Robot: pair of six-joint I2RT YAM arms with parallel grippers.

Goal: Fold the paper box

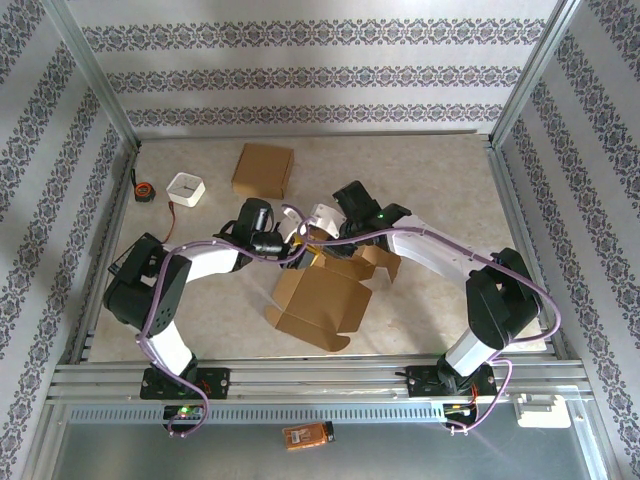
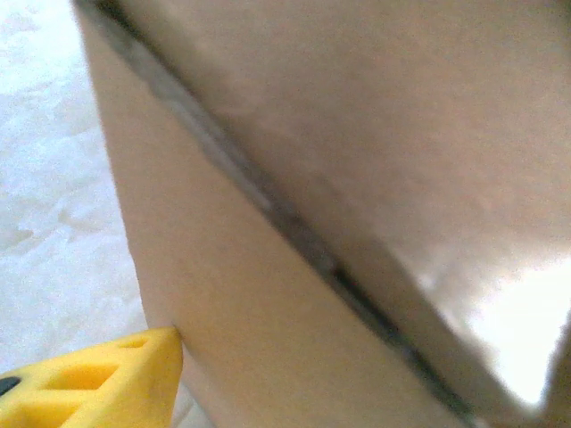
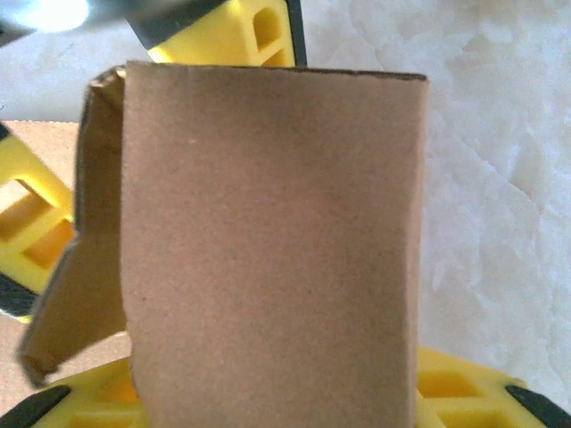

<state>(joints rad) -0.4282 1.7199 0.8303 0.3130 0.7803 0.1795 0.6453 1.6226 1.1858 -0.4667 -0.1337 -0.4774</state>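
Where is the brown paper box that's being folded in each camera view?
Top external: the paper box lies just below the picture's centre.
Left wrist: it spans the centre and right, very close and blurred.
Right wrist: one flap stands upright in the centre.
Shared landmark: the pale tabletop beside the box.

I'm seeing the paper box (image 1: pixel 318 305) showing plain kraft brown, matching the flat cardboard piece (image 1: pixel 263 170) lying on the table (image 1: pixel 430 180), which is looking pale cream with faint marbling. The walls (image 1: pixel 300 75) are showing white with bands of dark floral lace print. The arms (image 1: pixel 440 250) are wearing white and black shells with lilac cables (image 1: pixel 545 300), and the right gripper (image 3: pixel 272 397) is showing yellow fingers (image 3: pixel 455 388) with black tips.
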